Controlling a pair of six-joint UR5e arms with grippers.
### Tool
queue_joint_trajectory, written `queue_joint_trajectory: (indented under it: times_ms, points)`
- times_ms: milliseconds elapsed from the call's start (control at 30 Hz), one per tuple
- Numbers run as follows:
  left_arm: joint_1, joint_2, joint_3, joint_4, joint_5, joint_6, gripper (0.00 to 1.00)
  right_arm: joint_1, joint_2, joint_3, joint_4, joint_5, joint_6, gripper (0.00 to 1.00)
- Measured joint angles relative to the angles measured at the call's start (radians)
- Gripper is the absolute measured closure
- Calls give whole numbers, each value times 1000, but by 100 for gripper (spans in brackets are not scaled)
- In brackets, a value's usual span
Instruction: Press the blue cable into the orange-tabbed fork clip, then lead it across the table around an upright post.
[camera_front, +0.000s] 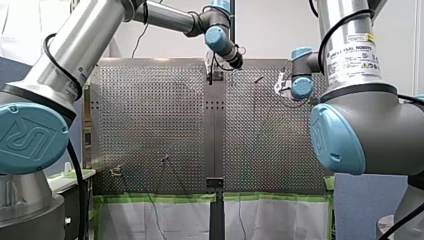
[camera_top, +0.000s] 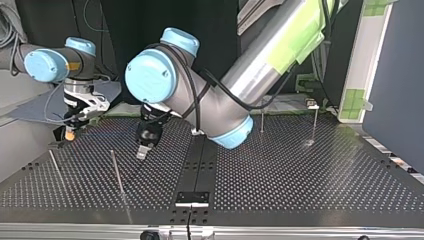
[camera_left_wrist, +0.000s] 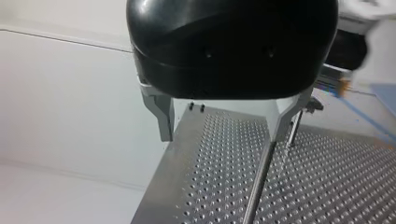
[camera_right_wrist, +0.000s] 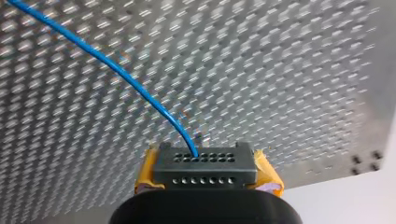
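My right gripper (camera_right_wrist: 205, 161) clenches the blue cable (camera_right_wrist: 135, 86) between its yellow pads (camera_right_wrist: 266, 170). The cable runs away from the gripper, just above the perforated table (camera_right_wrist: 289, 70). In the top view this gripper hangs by the table's far left corner. My left gripper (camera_left_wrist: 224, 126) hovers released, its 2 metal fingers (camera_left_wrist: 163, 116) spread with nothing between them, near 1 upright post (camera_top: 116, 170) left of the table's middle.
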Motion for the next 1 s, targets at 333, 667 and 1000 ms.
queue_joint_trajectory:
  times_ms: [333, 667, 1000]
  points:
    - [5, -17, 39, -93, 77, -6, 3, 9, 8, 35, -2, 7, -8, 100]
    - [6, -17, 40, -134, 35, -6, 3, 11, 8, 35, -2, 7, -9, 100]
    - [-2, -17, 39, -145, -25, -3, 3, 14, 8, 35, -2, 5, -9, 100]
